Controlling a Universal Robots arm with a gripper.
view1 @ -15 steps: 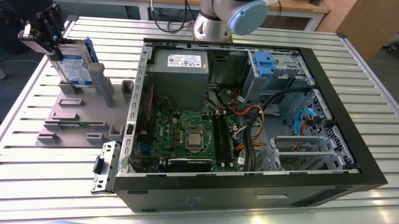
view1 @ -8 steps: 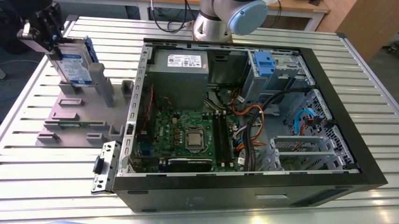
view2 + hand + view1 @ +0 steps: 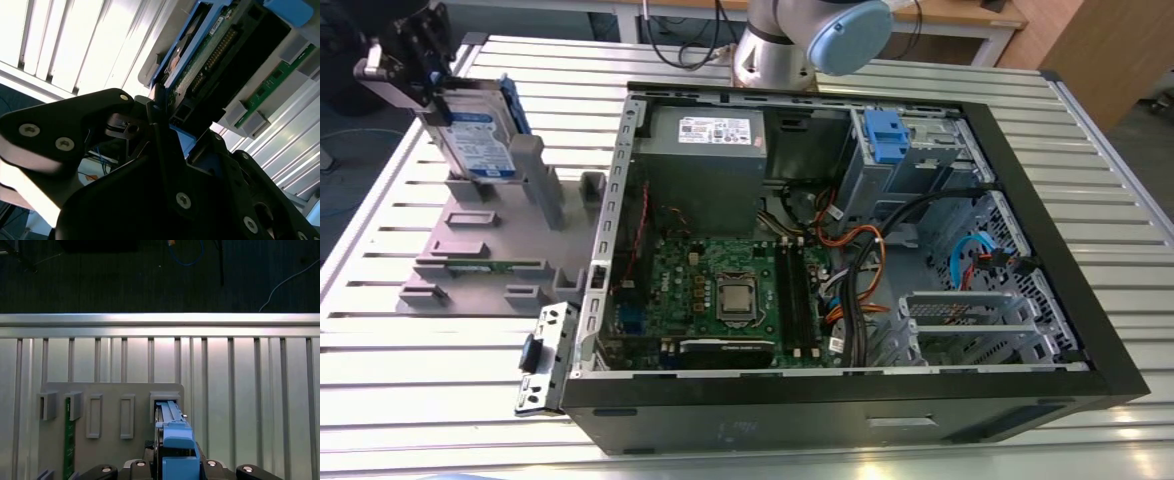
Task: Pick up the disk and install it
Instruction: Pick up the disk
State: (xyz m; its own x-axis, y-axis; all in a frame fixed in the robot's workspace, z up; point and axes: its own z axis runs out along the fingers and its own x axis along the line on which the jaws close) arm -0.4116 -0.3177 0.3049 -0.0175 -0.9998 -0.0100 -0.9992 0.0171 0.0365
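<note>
The disk [image 3: 478,135], a silver drive with a white-and-blue label in a blue bracket, stands upright at the exterior view's far left. Its lower end is at a slot of the grey holder plate [image 3: 454,245]. My gripper [image 3: 430,92] is shut on the disk's upper end. In the first wrist view the disk [image 3: 172,437] shows edge-on between the gripper [image 3: 170,467] and the holder slot [image 3: 165,401]. In the second wrist view the black fingers [image 3: 100,120] clamp the disk [image 3: 210,55], whose connector edge shows. Whether the disk has left the slot I cannot tell.
The open computer case [image 3: 1074,300] lies on the slatted metal table [image 3: 440,380], with a drive bay and blue latch [image 3: 886,130] at its far side and a grey power supply [image 3: 707,135] beside it. A green memory stick [image 3: 494,266] sits in the holder plate.
</note>
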